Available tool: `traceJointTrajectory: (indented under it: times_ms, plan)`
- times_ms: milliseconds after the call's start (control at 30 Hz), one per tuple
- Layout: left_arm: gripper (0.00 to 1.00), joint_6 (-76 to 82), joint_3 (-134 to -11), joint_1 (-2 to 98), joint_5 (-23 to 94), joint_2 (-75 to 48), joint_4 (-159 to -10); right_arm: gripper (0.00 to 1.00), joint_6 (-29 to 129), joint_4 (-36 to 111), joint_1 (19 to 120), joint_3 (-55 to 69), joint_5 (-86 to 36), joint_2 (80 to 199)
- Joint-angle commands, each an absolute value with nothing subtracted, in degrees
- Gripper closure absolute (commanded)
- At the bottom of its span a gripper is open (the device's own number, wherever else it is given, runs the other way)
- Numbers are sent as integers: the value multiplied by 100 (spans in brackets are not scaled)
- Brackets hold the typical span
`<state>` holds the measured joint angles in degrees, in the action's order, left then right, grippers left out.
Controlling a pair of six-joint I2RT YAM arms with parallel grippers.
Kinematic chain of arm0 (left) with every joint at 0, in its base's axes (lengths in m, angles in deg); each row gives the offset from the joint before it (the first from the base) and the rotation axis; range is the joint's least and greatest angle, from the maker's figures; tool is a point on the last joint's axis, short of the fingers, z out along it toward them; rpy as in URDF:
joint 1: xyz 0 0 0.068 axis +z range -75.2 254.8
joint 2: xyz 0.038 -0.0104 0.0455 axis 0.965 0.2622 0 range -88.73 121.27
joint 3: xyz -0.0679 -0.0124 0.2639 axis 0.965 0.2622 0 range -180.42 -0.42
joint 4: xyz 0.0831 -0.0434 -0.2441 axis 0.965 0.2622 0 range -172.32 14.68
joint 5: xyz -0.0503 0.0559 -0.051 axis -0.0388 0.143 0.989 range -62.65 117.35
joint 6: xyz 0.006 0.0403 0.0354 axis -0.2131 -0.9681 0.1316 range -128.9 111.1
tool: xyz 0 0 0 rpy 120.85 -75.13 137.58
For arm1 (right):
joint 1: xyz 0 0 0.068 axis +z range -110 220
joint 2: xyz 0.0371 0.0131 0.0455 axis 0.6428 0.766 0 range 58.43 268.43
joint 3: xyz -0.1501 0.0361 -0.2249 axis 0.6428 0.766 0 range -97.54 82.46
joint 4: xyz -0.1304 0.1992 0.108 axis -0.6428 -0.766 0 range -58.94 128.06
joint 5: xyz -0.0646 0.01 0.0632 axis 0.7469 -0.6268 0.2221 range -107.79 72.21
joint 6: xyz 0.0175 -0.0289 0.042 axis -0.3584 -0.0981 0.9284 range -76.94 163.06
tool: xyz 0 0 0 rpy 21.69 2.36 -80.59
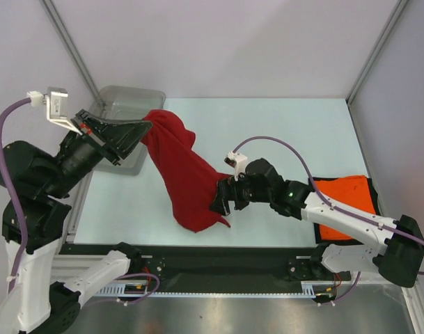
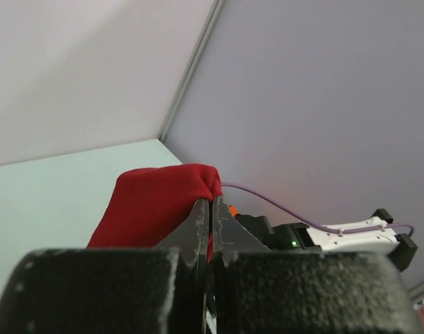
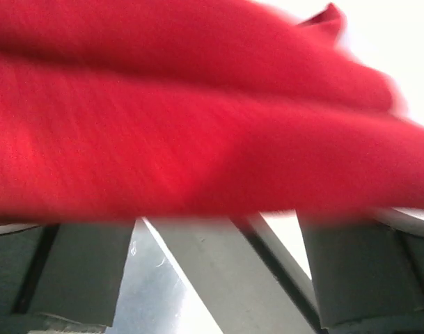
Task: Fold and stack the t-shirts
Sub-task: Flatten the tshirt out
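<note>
Left hand [image 1: 147, 127] is pinching limp red t-shirt [image 1: 180, 174] at 10 o'clock; right hand [image 1: 221, 200] is gaping empty at its hem, the likely hold.

Red shirt [image 1: 187, 181] drapes across ctr; tub [image 1: 131, 97] far-L; orange shirt far-R.

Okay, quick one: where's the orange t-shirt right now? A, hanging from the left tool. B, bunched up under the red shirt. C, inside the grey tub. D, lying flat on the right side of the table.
D: the orange t-shirt lies flat on the right side of the table, apart from the dark red t-shirt, which is the one pinched in the left tool.
</note>
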<state>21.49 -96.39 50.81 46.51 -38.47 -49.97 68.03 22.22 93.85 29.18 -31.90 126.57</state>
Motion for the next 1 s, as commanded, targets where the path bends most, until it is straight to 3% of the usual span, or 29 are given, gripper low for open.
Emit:
traceJointTrajectory:
  times_ms: [0,67,100,167,200,233,267,633,967]
  plan:
    - [100,2730,-9508,5081,4888,-3872,-5543,9,7100,2909,9449,3086,-2667,12611]
    - [100,2766,-9534,5081,4924,-3890,-5499,17,7250,3338,9493,3235,-2832,12628]
    - [100,2792,-9561,5081,4950,-3916,-5473,36,7311,3592,9520,3384,-2973,12620]
    - [100,2801,-9578,5081,4933,-3925,-5438,58,7531,4138,9634,3455,-2992,12611]
    - [100,2819,-9578,5081,4915,-3951,-5403,79,7584,4218,9704,3438,-2966,12602]
    - [100,2819,-9561,5081,4906,-3986,-5394,93,7619,4288,9757,3394,-2887,12593]
    - [100,2819,-9570,5081,4880,-4004,-5350,100,7637,4167,9809,3307,-2826,12567]
    - [100,2318,-9412,5081,4467,-4224,-4409,100,7760,2085,9854,2859,-1279,11477]
    - [100,1598,-9622,5081,4335,-4391,-3566,100,7224,-1079,10504,-83,681,10800]
